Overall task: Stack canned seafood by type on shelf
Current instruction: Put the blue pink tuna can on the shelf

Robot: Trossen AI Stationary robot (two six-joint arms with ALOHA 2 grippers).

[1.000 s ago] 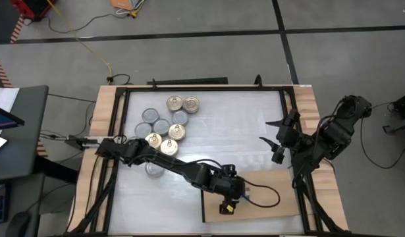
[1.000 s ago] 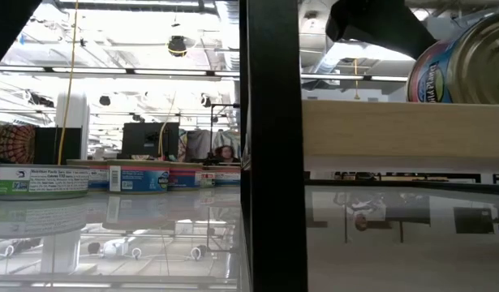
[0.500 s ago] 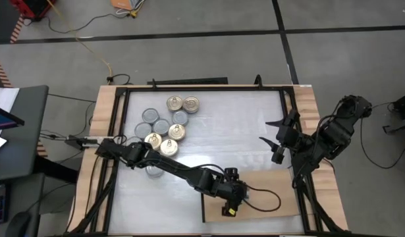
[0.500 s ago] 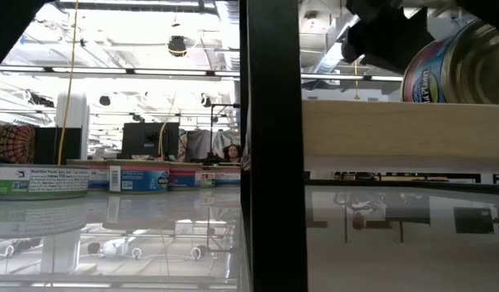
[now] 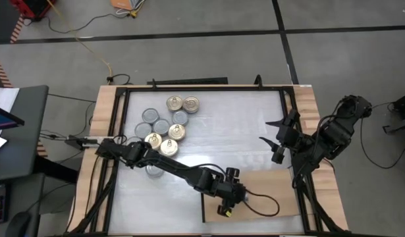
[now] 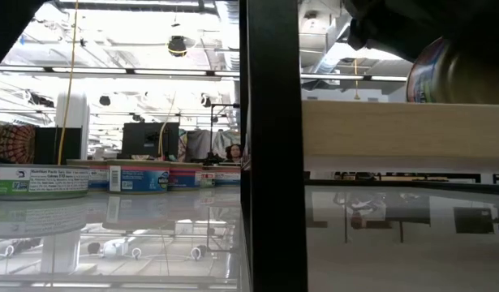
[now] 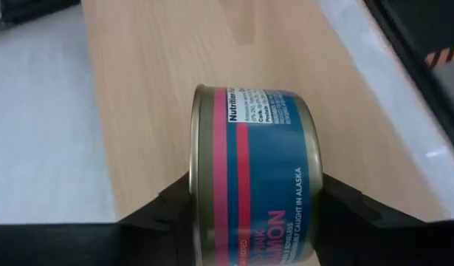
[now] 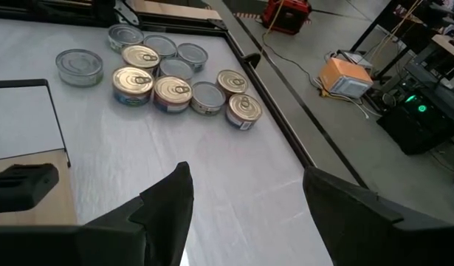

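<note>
My left gripper (image 5: 224, 205) is over the shelf (image 5: 268, 191), a light wooden board at the table's near right, and is shut on a tin with a blue and pink label (image 7: 249, 177). In the low view this tin (image 6: 444, 73) shows just above the shelf's edge (image 6: 379, 126) under the dark gripper; whether it touches the wood I cannot tell. The other tins (image 5: 166, 122), gold-lidded and silver-lidded, stand in a cluster on the table's far left, also seen in the right wrist view (image 8: 164, 77). My right gripper (image 8: 245, 174) hangs open at the table's right side (image 5: 276, 141). My left gripper pinches the blue and pink tin between its two fingers (image 7: 175, 214), one on each flat end. The tin lies on its side in the hold, its rim (image 7: 199, 162) toward one finger and the label wall facing the camera, above the shelf's wood (image 7: 175, 74).
A single silver tin (image 5: 153, 170) stands apart under my left arm. Wooden side rails (image 5: 107, 112) and a black frame border the white table top. A black upright (image 6: 269, 146) blocks the middle of the low view. White table surface lies bare between the cluster and my right gripper.
My left gripper has sunk a little over the shelf with the tin; in the low view its dark body now covers more of the tin and shades and partly covers the gold lid. My right arm has kept still.
</note>
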